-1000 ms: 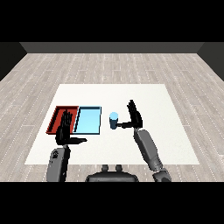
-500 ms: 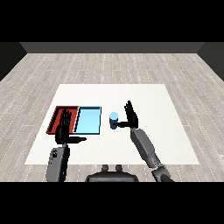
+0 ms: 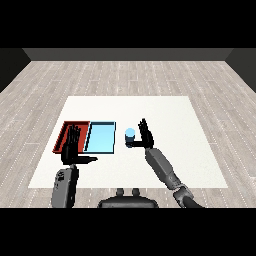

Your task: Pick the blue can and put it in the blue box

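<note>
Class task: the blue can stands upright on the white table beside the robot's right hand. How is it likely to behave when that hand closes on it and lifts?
The blue can looks like a rigid cylinder, so it probably keeps its shape. Standing upright and narrow, it may tip if the right hand nudges it sideways. Tipped, its round side would likely roll on the table.

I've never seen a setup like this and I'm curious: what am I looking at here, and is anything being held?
This view is taken as from a humanoid robot's head, looking down across a white table. The two grey forearms ending in black hands are the robot's own. Its left hand hangs open over the red tray's near edge. A light blue tray lies beside that one. To its right stands a blue can. The right hand is open right beside the can, not curled round it, so nothing is held yet.
</note>
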